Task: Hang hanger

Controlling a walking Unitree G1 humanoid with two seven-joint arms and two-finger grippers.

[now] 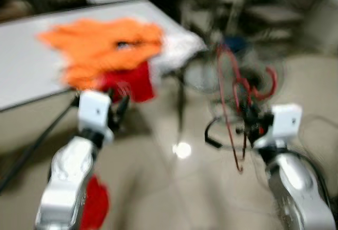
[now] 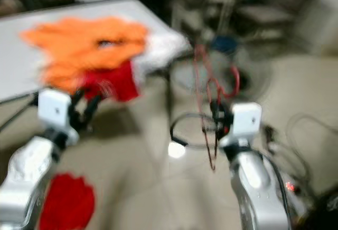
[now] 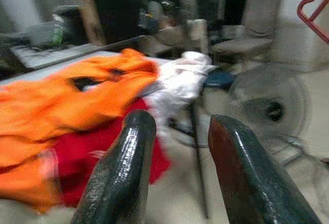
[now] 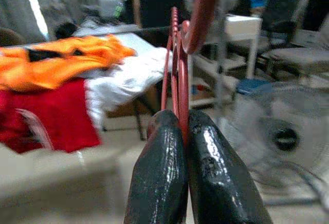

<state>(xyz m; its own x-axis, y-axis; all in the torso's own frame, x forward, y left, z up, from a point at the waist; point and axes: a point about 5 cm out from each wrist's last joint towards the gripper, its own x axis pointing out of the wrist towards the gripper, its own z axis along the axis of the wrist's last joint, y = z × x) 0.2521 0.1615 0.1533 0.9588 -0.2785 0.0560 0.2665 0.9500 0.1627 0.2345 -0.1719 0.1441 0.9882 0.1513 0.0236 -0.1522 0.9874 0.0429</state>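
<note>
The right hand (image 4: pixel 180 131) is clamped on a red hanger (image 1: pixel 237 90), which it holds up in the air over the floor, near a fan (image 4: pixel 288 136). The left hand (image 3: pixel 177 147) is empty, its fingers apart, just before the desk (image 1: pixel 21 66) edge where orange (image 1: pixel 103 42), red (image 1: pixel 134 82) and white (image 1: pixel 179 45) clothes lie piled.

head pair: high, forward-down | wrists: close, along fingers | shared: table (image 1: pixel 21 66)
</note>
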